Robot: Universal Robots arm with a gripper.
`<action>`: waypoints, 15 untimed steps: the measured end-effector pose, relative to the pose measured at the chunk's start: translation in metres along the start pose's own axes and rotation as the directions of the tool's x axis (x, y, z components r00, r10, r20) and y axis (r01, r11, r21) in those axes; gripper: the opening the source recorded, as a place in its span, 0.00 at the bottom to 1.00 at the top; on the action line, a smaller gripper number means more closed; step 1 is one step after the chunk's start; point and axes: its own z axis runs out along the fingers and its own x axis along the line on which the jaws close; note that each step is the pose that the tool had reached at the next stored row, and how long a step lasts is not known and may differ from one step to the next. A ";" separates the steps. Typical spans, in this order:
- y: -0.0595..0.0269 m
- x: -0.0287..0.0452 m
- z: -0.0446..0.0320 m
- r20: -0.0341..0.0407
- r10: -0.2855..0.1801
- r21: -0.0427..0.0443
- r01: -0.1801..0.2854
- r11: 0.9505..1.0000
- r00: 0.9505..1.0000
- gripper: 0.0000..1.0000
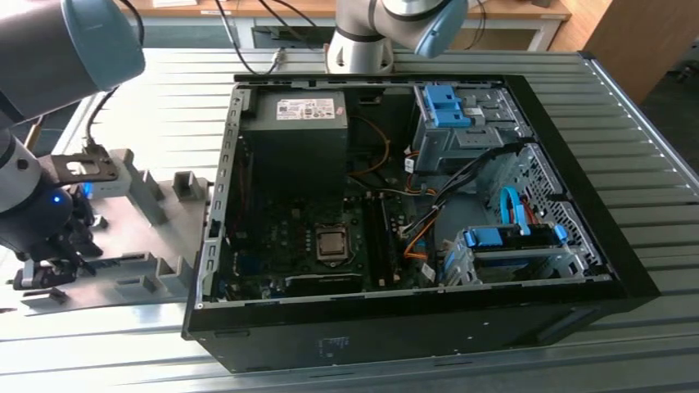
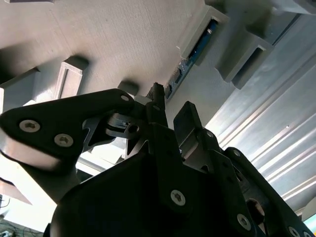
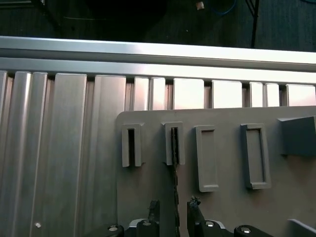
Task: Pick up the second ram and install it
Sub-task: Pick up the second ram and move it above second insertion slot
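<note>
The second ram (image 3: 174, 165) stands on edge in a slot of the grey plastic holder (image 3: 222, 207); in the first wrist view it is a thin dark strip running toward the fingers. Its blue-green board (image 2: 197, 47) shows in the second wrist view, seated in the slot. My gripper (image 3: 174, 208) is open and straddles the near end of the stick, one fingertip (image 3: 154, 206) on each side, with a gap to the stick on both sides. In the exterior view the gripper (image 1: 46, 272) hangs low over the holder (image 1: 142, 214) at the exterior view's left.
An open computer case (image 1: 590, 246) lies on the ribbed metal table (image 1: 131, 98), to the right of the holder in the exterior view. Its motherboard (image 1: 327, 237) lies exposed, with cables and blue drive brackets (image 1: 446, 106). The holder has several raised slots (image 3: 254, 155).
</note>
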 end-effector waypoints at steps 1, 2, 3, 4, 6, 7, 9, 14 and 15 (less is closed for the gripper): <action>-0.0001 0.0001 0.0014 0.000 0.000 0.000 0.000 1.000 1.000 0.35; -0.0002 0.0001 0.0024 0.000 0.000 0.000 0.000 1.000 1.000 0.35; -0.0002 0.0002 0.0026 0.000 0.000 0.000 0.000 1.000 1.000 0.35; -0.0001 0.0002 0.0026 0.000 0.000 0.000 0.000 1.000 1.000 0.35; -0.0002 0.0002 0.0027 0.000 0.000 0.000 0.000 1.000 1.000 0.35; -0.0002 0.0002 0.0027 0.000 0.000 0.000 0.000 1.000 1.000 0.35; -0.0002 0.0002 0.0028 0.000 0.000 0.000 0.000 1.000 1.000 0.34; -0.0002 0.0002 0.0029 0.000 0.000 0.000 0.000 1.000 1.000 0.14; -0.0002 0.0002 0.0030 0.000 0.000 0.000 0.000 1.000 1.000 0.14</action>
